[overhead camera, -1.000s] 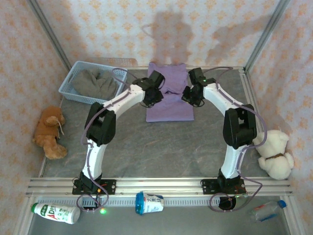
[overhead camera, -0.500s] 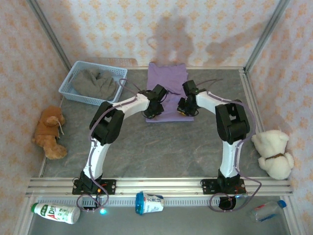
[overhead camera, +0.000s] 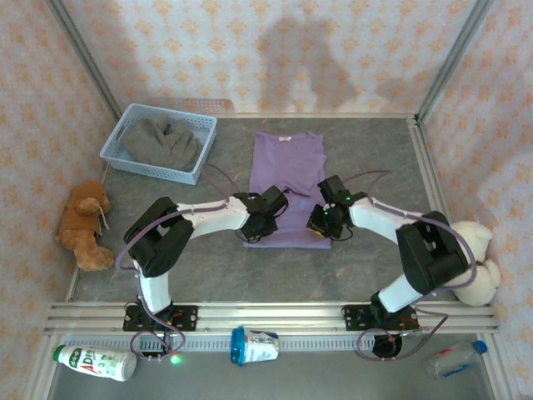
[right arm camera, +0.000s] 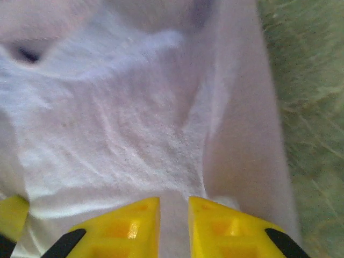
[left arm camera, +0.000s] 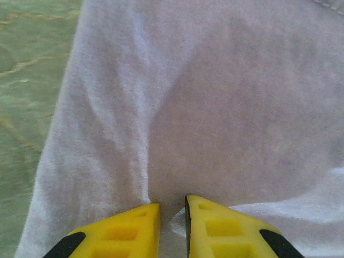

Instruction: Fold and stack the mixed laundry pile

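Both pincers are down on the near hem of the purple T-shirt point(overhead camera: 287, 162): the left pincer point(overhead camera: 255, 232) nipped shut on the cloth at its left corner, the right pincer point(overhead camera: 320, 225) clamped on the right corner, fabric puckering up from between the yellow fingers point(left arm camera: 129, 228). The shirt lies flat on the table point(overhead camera: 216, 267), stretching away beyond both pincers, and the grey top point(overhead camera: 162, 142) sits heaped in the blue basket point(overhead camera: 148, 168), well off beyond and left of the left pincer.
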{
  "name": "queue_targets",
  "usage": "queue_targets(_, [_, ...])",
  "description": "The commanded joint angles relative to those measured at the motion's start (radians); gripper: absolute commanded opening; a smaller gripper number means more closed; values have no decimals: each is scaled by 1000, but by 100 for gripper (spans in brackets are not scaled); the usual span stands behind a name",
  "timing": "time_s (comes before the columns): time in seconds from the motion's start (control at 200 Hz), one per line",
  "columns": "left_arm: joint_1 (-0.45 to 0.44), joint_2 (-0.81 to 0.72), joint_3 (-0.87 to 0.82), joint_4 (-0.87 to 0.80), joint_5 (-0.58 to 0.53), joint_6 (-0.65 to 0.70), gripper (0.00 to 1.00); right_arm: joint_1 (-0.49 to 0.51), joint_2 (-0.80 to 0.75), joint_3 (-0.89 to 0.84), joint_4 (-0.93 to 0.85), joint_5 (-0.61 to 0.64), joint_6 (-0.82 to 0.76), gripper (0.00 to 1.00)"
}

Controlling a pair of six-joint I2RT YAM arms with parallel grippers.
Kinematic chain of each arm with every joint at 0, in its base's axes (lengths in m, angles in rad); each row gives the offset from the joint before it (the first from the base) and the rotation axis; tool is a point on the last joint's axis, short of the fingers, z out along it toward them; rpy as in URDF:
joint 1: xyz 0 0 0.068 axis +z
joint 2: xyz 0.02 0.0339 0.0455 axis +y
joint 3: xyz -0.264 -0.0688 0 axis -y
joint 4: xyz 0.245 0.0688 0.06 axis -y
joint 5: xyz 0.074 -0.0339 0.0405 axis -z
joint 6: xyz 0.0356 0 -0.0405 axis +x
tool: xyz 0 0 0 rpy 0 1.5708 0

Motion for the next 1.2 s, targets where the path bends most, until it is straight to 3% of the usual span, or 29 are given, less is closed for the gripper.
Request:
queue_targets(0.0, [2,-52,54,-124,-103,49,20,-3,-60,49,-37,35,-43,8])
queue_targets(0.05, [3,-58,59,-106,-102,61,19,-4,-32,78,-46,39,-72,0])
queue_targets(0.09, [3,-54,57,-92,-102,62,17,-8,7,106,-52,29,-93,0])
queue_targets(0.185, [2,-13,64,-74,-81,50,0,-8,110,159,-39,-18,-118,0])
queue_targets(0.375, [2,58,46,-54,-72,8,0,-28,299,275,-44,32,-165,0])
queue_targets(0.52, [2,109,42,-104,-118,28,0,-141,407,421,-93,72,-184,0])
queue_targets(0.666, [2,115,57,-140,-128,61,0,-224,443,513,-119,73,-204,0])
queue_targets(0.866, [5,97,144,-201,-139,87,0,-233,411,531,-151,53,-232,3])
queue_targets(0.921, [5,81,178,-223,-142,91,16,-233,369,494,-140,41,-221,7])
queue_targets(0.976, [8,70,207,-242,-153,87,41,-232,317,450,-136,39,-203,19])
queue_targets(1.036, [18,22,226,-256,-158,82,59,-230,255,395,-135,34,-178,33])
queue_targets(1.126, [39,-27,227,-259,-153,68,70,-215,151,317,-162,48,-143,54])
queue_targets(1.196, [61,-63,206,-250,-131,64,72,-199,78,261,-198,65,-112,60])
